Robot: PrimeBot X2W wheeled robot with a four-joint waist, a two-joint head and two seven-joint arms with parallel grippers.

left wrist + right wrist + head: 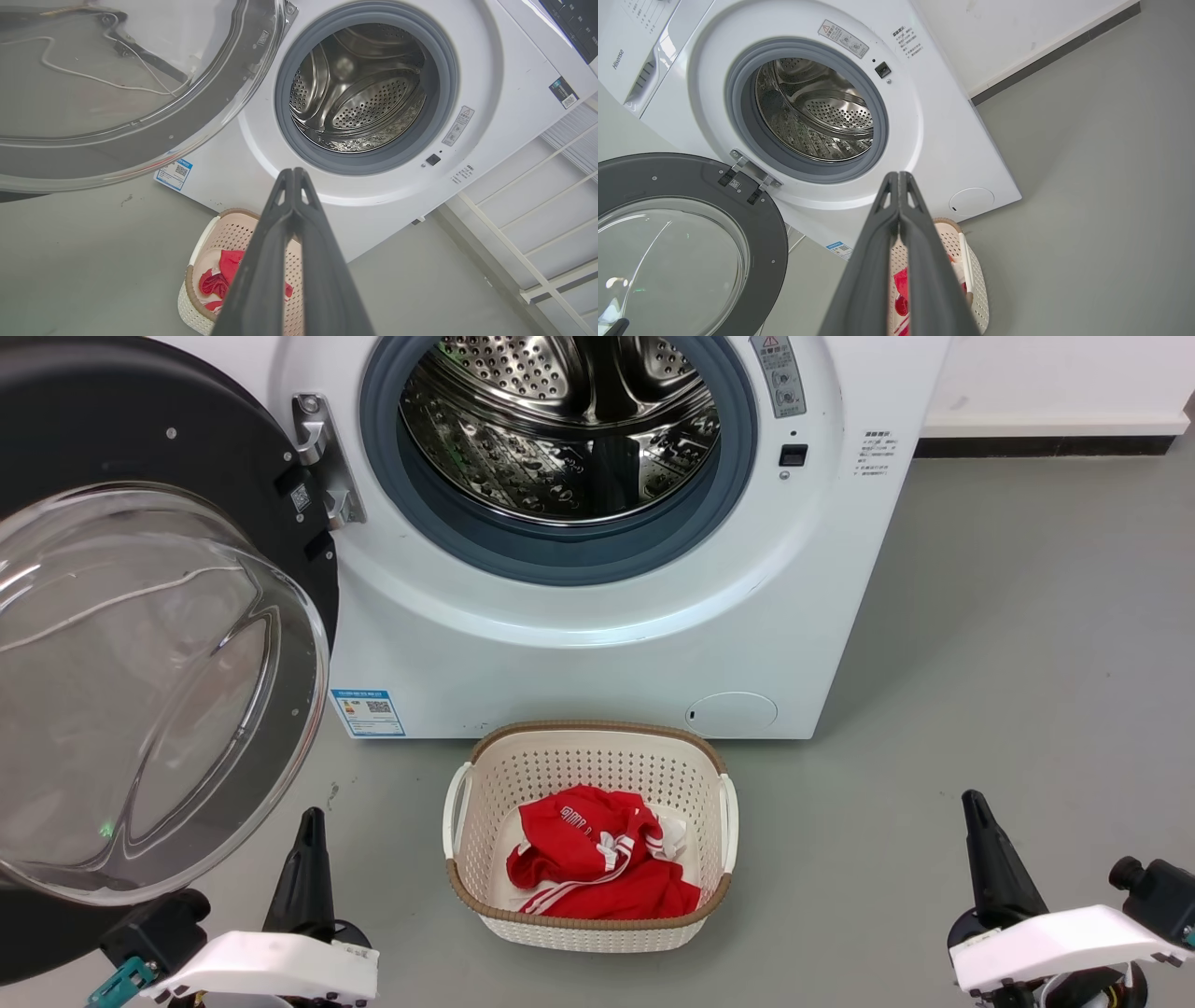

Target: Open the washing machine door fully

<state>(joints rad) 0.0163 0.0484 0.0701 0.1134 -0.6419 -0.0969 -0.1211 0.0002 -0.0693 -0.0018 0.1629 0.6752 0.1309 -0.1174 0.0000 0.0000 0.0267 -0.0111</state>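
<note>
- The washing machine stands at the far middle of the grey floor, its steel drum bare inside the grey-blue rubber ring.
- The washing machine door is swung wide out to the left on its metal hinge (glass bowl bulging toward the near side), well clear of the opening.
- The left pincer sits near left, just beside the door's lower edge, its fingers pressed together.
- The right pincer sits near right, well apart from the machine, its fingers also pressed together.
- A cream basket with a red garment stands on the floor between the pincers, just in front of the machine.
</note>
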